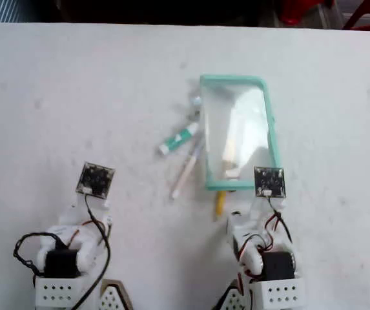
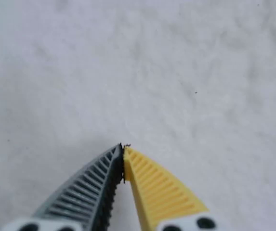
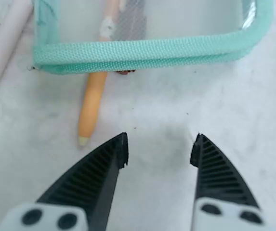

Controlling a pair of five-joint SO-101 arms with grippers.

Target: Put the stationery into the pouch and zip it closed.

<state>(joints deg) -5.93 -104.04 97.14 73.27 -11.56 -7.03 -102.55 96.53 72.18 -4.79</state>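
A clear pouch with a mint-green fabric edge [image 1: 272, 129] [image 3: 142, 54] lies flat on the white table. An orange pen [image 1: 219, 203] [image 3: 92, 103] sticks out from under its near edge, part of it showing through the clear side. A white pen [image 1: 186, 169] [image 3: 5, 43] and a green-and-white glue stick [image 1: 177, 139] lie on the table just left of the pouch. My right gripper [image 3: 160, 147] is open, hovering over bare table just short of the pouch's near edge, beside the orange pen's tip. My left gripper [image 2: 123, 150] is shut over bare table, far left of the pouch.
A small pale item [image 1: 195, 100] lies by the pouch's far left corner. The white table [image 1: 75, 84] stretches wide on the left and far side. Both arm bases [image 1: 62, 271] [image 1: 268, 274] sit at the near edge.
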